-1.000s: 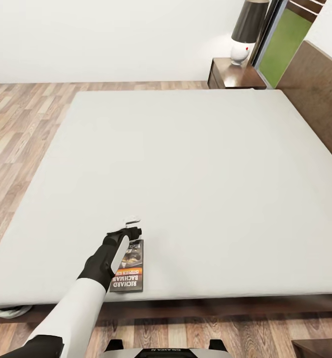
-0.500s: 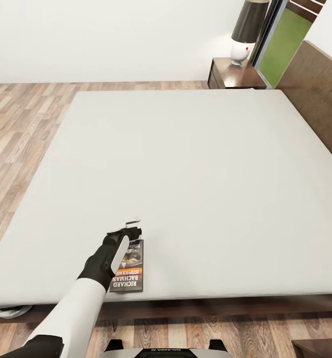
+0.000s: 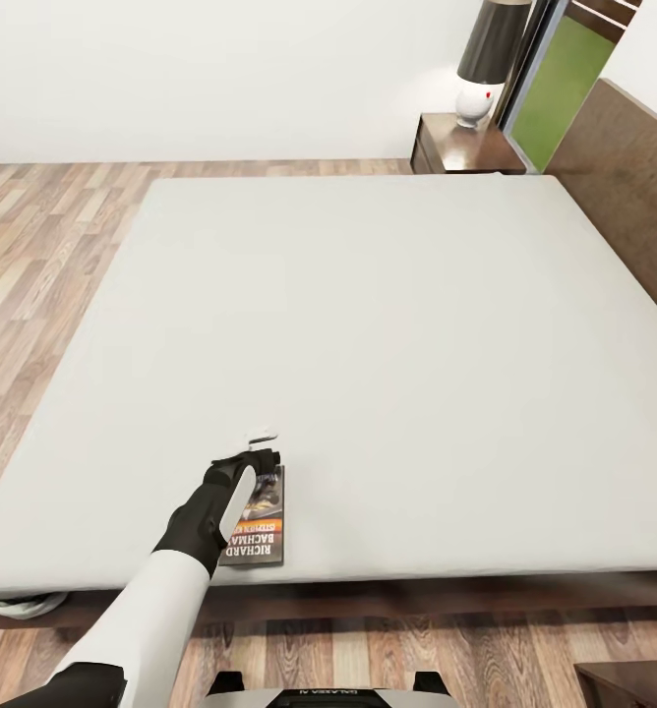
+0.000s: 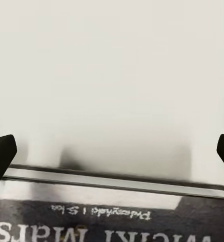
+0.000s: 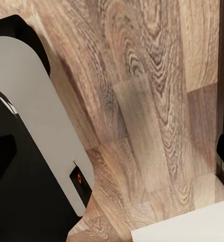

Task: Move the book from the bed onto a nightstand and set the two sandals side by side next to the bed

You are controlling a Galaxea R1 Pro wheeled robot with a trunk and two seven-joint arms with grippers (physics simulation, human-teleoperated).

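Note:
The book (image 3: 258, 526) lies flat on the pale mattress of the bed (image 3: 368, 315), close to its near edge, orange band and white lettering up. My left gripper (image 3: 263, 444) hovers low at the book's far end, open, with nothing between its fingers. In the left wrist view the book's edge (image 4: 112, 201) lies between the widely spread fingertips (image 4: 1, 151). A dark nightstand (image 3: 461, 147) stands beyond the bed's far right corner. My right gripper (image 5: 112, 151) hangs open over the wood floor (image 5: 142, 101). The sandals are out of view.
A lamp (image 3: 486, 69) with a white base stands on the far nightstand. The dark headboard (image 3: 633, 187) runs along the right. A dark wood furniture corner (image 3: 633, 683) shows at lower right. My base (image 5: 26, 151) is beside the right gripper.
The view has shifted slightly: bed and book sit a little higher in the picture. The left gripper now stands a bit closer over the book's far edge. It is still open.

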